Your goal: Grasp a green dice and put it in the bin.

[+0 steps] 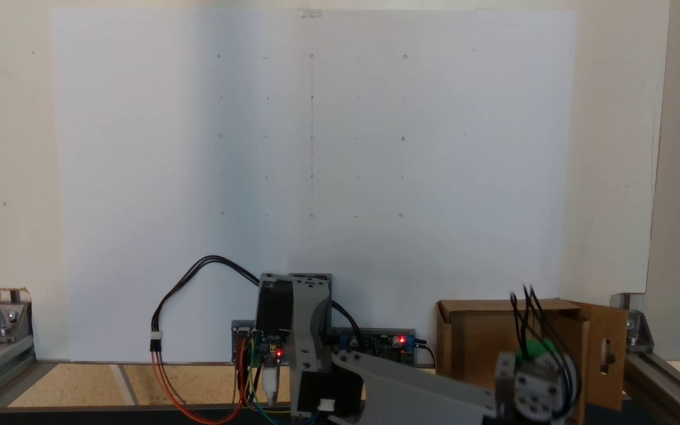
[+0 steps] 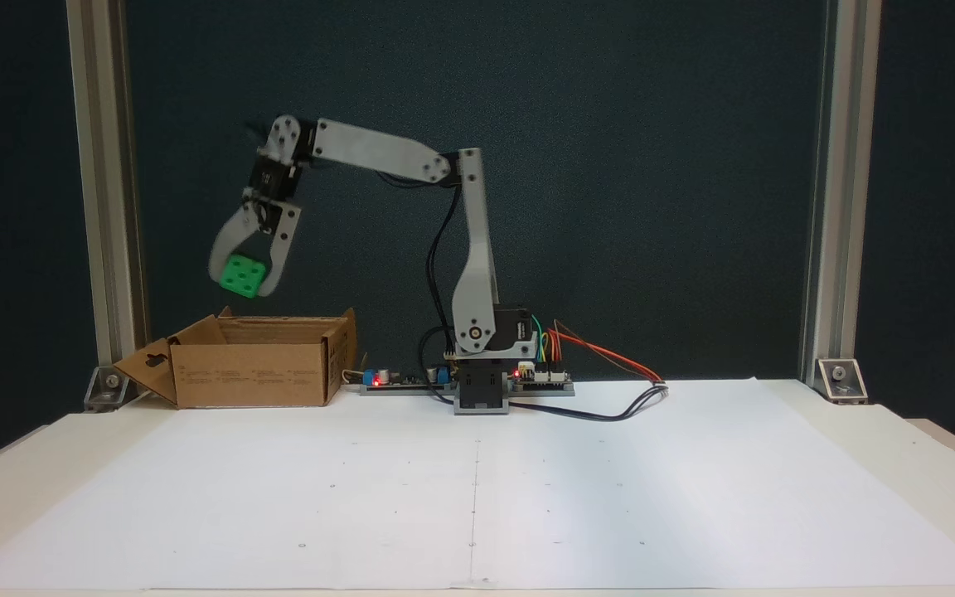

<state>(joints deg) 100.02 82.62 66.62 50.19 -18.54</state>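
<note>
One green dice (image 2: 243, 276) hangs clamped in the single end effector (image 2: 243, 280), above one cardboard bin (image 2: 249, 373).

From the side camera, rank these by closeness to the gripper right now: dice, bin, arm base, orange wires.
1. Dice: held in the gripper.
2. Bin: just below, at left.
3. Arm base: centre, on the table.
4. Orange wires: right of the base.

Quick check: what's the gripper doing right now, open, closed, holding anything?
Gripper: closed on the green dice, held in the air above the open bin.
</note>
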